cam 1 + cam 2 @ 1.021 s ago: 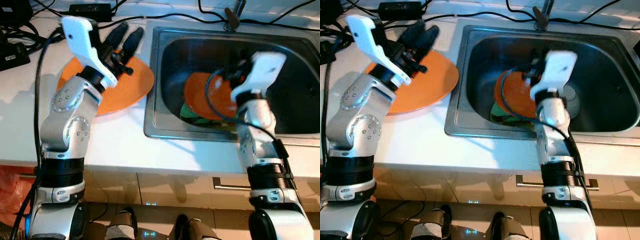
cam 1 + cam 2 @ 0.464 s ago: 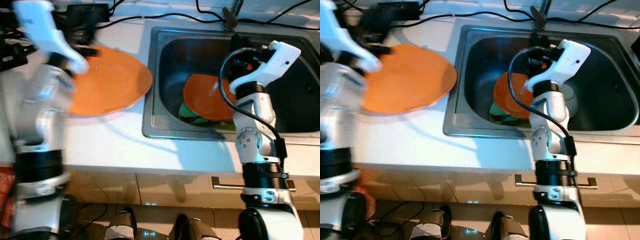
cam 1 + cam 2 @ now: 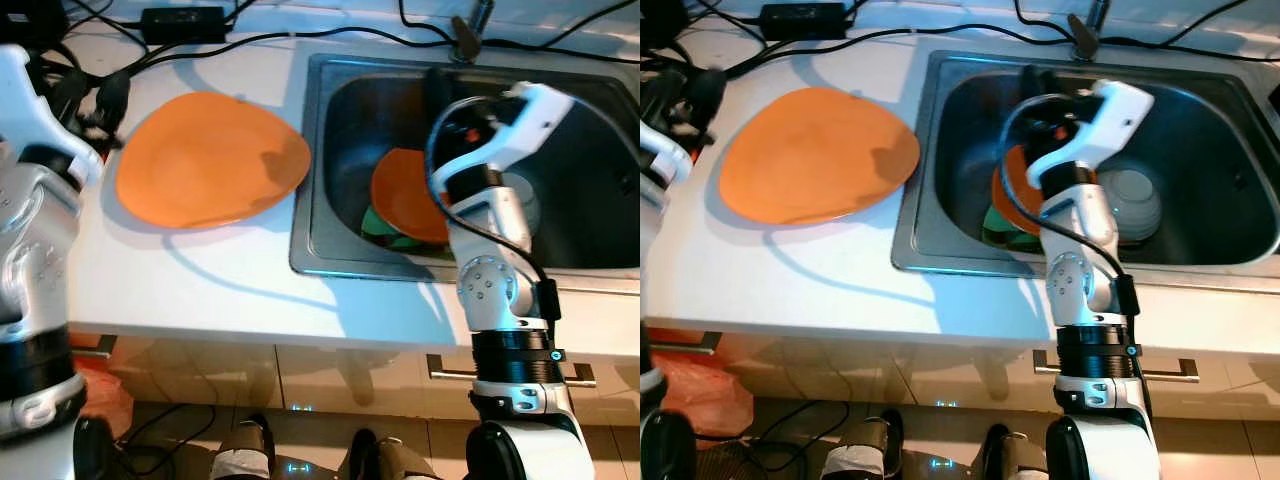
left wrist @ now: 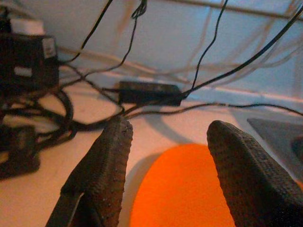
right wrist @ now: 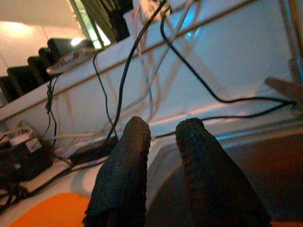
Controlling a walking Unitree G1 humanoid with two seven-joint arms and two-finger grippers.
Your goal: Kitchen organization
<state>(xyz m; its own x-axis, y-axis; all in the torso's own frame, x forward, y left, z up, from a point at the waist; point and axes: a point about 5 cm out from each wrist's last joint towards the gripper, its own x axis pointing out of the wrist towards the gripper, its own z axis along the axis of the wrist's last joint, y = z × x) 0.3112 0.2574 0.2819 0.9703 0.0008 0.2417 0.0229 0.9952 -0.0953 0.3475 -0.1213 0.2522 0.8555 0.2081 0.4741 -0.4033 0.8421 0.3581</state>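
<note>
Large round orange plate point(image 3: 210, 158): lies flat, face up, on the white countertop just left of the steel sink point(image 3: 320, 235), its edge near the sink rim. Smaller orange plate point(image 3: 405, 195): inside the sink, tilted, resting on green dishware point(image 3: 385, 226). Pale grey bowl point(image 3: 1130, 205): inside the sink, right of the smaller plate.

A large plate point(image 3: 210, 158) lies on the countertop point(image 3: 200, 280), with the sink point(image 3: 320, 200) at its 3 o'clock. In the basin, a smaller plate point(image 3: 400, 195) rests on another dish point(image 3: 378, 228); a bowl point(image 3: 1130, 200) sits at its 3 o'clock. A power adapter point(image 3: 182, 18) and cables point(image 3: 250, 40) lie at the large plate's 12 o'clock.
</note>
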